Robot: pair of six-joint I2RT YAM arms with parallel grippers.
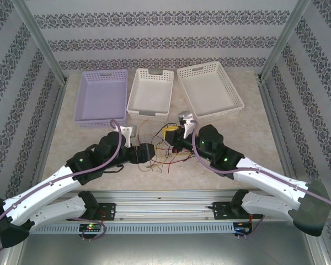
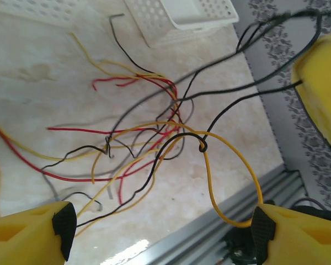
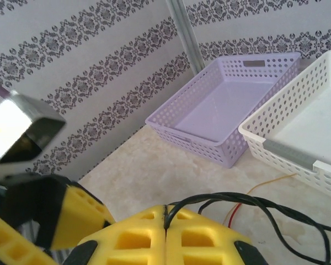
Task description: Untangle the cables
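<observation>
The cables (image 1: 166, 152) lie as a tangle of thin red, yellow and black wires on the table between my two grippers. In the left wrist view the cables (image 2: 154, 132) spread over the tabletop. My left gripper (image 2: 163, 229) hangs open above them, with a yellow loop (image 2: 240, 165) resting against its right finger (image 2: 298, 237). My left gripper (image 1: 150, 152) sits at the tangle's left side. My right gripper (image 3: 165, 221) is shut on black cables (image 3: 248, 200) that lead off to the right. Its yellow fingers (image 1: 171, 134) are at the tangle's far side.
Three baskets stand at the back: a purple basket (image 1: 102, 96), a white middle basket (image 1: 150, 91) and a white right basket (image 1: 209, 90). An aluminium rail (image 1: 165, 196) runs along the near table edge. Frame posts and patterned walls close in both sides.
</observation>
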